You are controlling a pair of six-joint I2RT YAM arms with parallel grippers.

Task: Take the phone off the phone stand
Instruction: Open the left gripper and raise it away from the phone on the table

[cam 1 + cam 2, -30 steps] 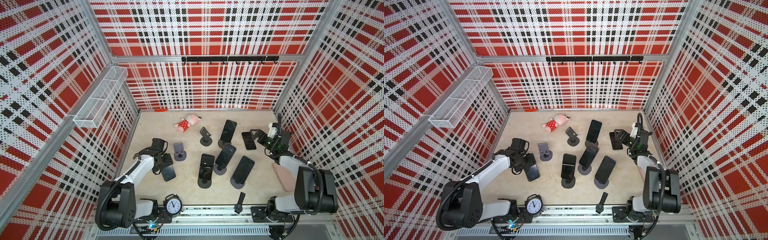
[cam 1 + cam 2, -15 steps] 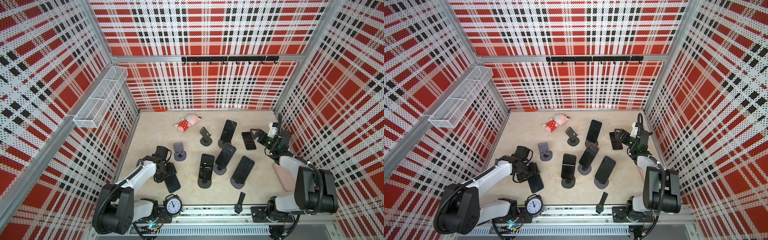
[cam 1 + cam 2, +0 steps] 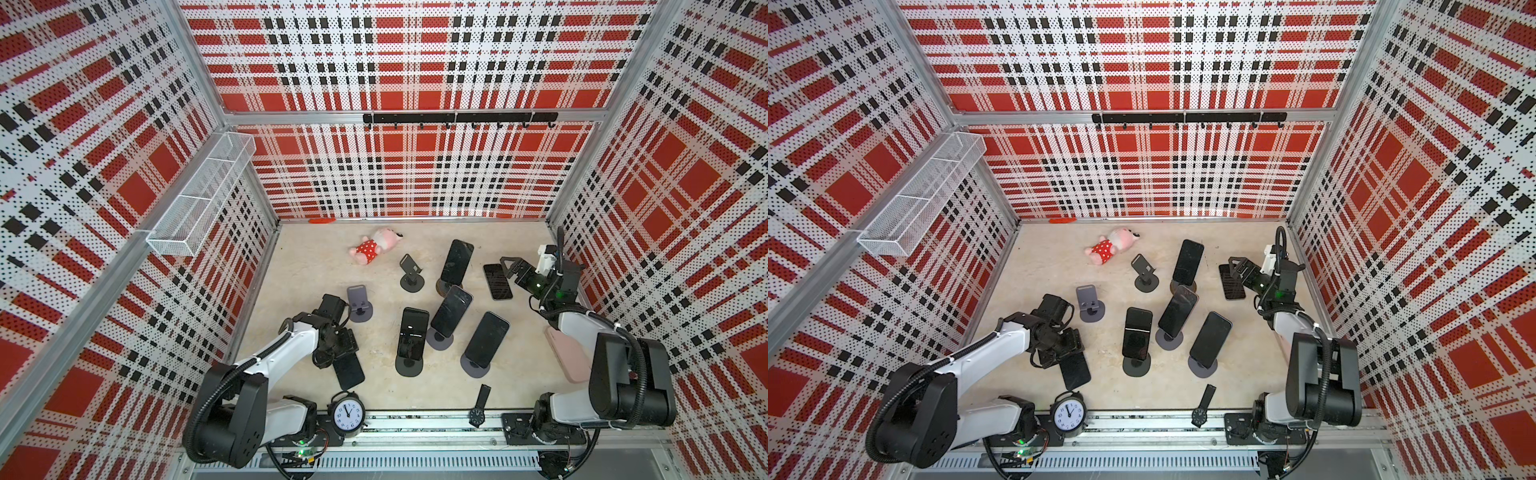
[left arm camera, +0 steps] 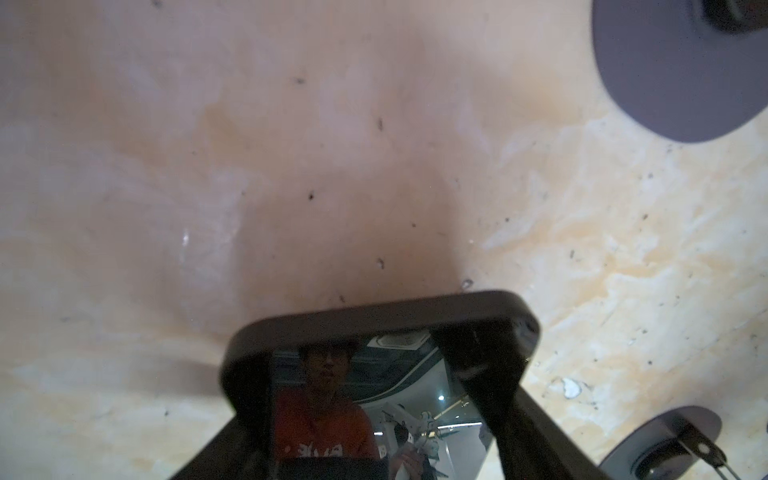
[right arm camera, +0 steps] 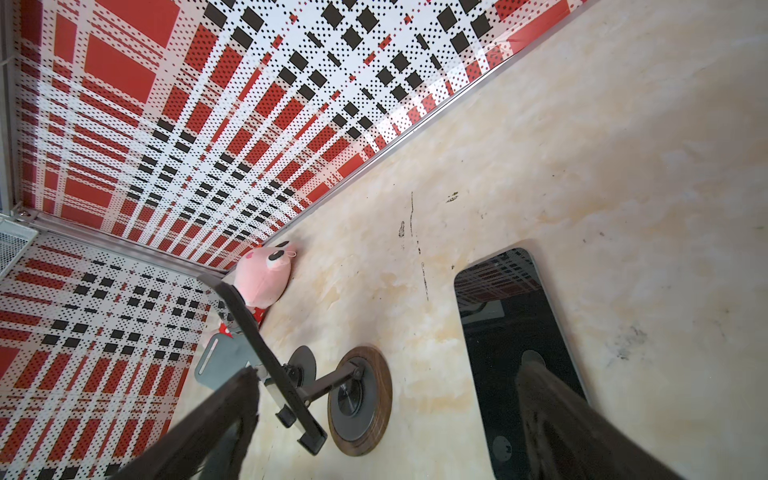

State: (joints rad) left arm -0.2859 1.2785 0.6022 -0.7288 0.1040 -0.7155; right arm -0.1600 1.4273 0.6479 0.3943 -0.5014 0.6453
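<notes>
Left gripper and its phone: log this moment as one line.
left gripper: shut on phone | phone: clear of empty stand | right gripper: open near flat phone

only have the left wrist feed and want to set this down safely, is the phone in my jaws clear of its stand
Observer: Yes. In both top views the phone in the left gripper is apart from the empty grey stand; the two do not touch.
Operator: anything near the phone's free end
Observer: An alarm clock stands just past it.
Operator: and the right arm
Observer: The right gripper is open and holds nothing, next to a flat phone lying on the table.
</notes>
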